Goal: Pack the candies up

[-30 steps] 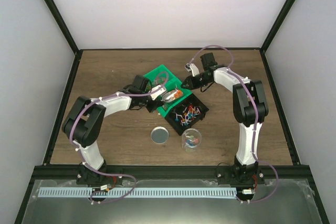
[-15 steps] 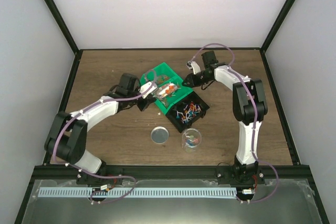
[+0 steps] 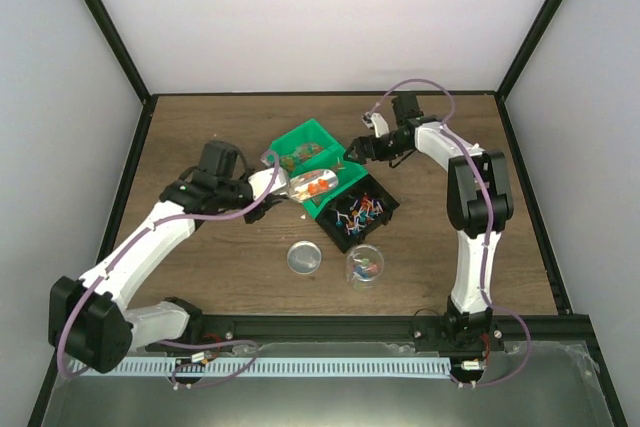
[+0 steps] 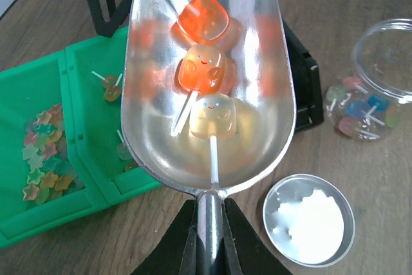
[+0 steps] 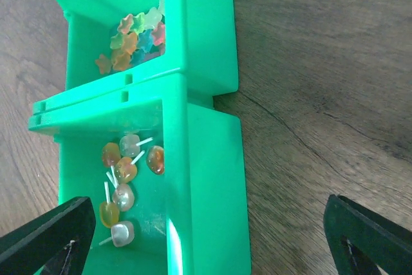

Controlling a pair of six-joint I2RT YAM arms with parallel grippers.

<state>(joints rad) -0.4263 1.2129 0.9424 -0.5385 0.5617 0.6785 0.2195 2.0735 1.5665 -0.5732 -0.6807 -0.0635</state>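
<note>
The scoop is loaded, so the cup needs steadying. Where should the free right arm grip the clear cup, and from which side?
Probably the round wall of the clear cup, below the rim, from the robot's right: it stands mouth up, the lid lies on its left, the black bin behind, and the scoop needs the mouth free.

Bright, even light, soft shadows; glare and reflections of the candies (image 4: 201,69) streak the metal scoop (image 4: 264,107); focus sharp.
</note>
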